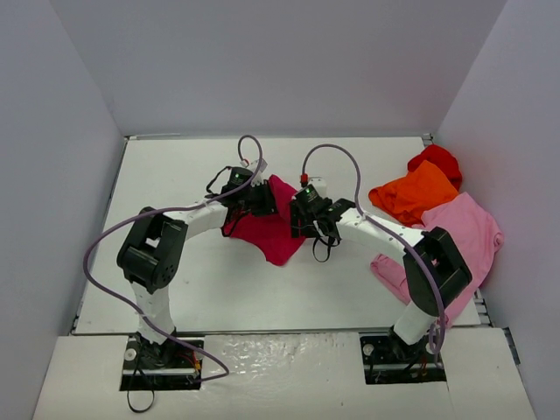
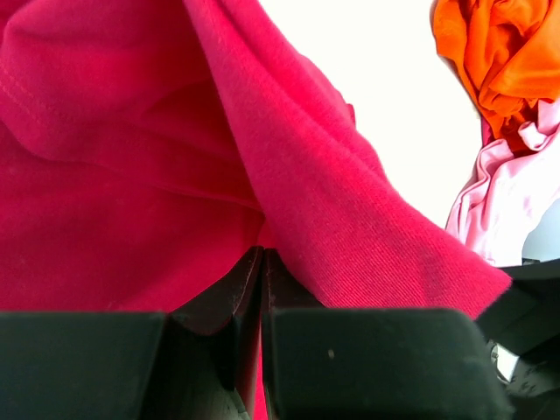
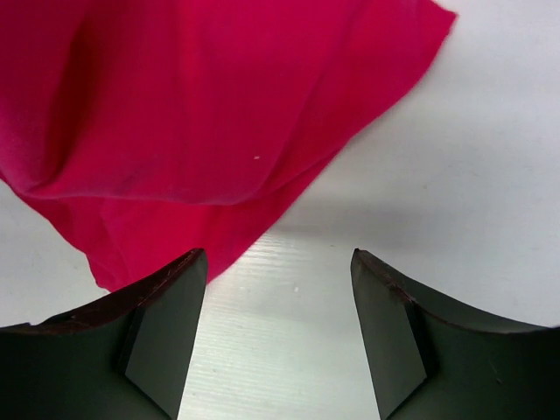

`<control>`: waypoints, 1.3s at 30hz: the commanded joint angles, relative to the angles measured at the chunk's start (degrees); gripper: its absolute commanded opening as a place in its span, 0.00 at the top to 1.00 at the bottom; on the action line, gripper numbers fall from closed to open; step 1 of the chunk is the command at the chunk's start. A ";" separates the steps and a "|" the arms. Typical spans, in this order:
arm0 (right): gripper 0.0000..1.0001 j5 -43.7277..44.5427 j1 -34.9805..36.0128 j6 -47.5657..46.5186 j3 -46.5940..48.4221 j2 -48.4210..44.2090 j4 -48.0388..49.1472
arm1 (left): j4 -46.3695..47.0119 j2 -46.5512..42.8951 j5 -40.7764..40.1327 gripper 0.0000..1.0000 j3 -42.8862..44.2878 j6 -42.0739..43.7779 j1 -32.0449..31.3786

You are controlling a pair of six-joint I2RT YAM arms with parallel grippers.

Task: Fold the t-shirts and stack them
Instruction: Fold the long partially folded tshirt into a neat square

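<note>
Mid-table, between grippers: crimson shirt (image 1: pixel 278 238) bunched up, one fold pinched in left gripper (image 2: pixel 262 255), jaws clamped tight on cloth. Jaws of right gripper (image 3: pixel 278 264) wide apart, holding nothing, shirt edge just ahead. Off at right side of table (image 1: pixel 175 175): orange shirt (image 1: pixel 413 194), pink shirt (image 1: pixel 464 229), red shirt (image 1: pixel 437 160) in heap.

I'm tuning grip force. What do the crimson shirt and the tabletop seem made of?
Crimson shirt: probably a matte cotton-like knit; fine ribbed texture and soft folds show. Tabletop: seemingly white fluted plastic sheet, faintly glossy, with fine parallel ridges; not certain.
</note>
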 commanded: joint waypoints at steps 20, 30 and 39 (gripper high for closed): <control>0.81 5.46 2.30 -7.90 2.46 8.87 15.16 | 2.97 -0.55 -0.05 1.00 1.49 0.08 0.24; 1.00 6.68 2.39 -10.90 11.56 1.69 5.49 | 2.78 -0.97 0.10 1.00 0.50 0.30 0.24; 1.00 4.59 2.46 -12.21 17.28 -2.58 -1.08 | 1.54 -4.01 -0.58 1.00 -3.99 1.63 0.33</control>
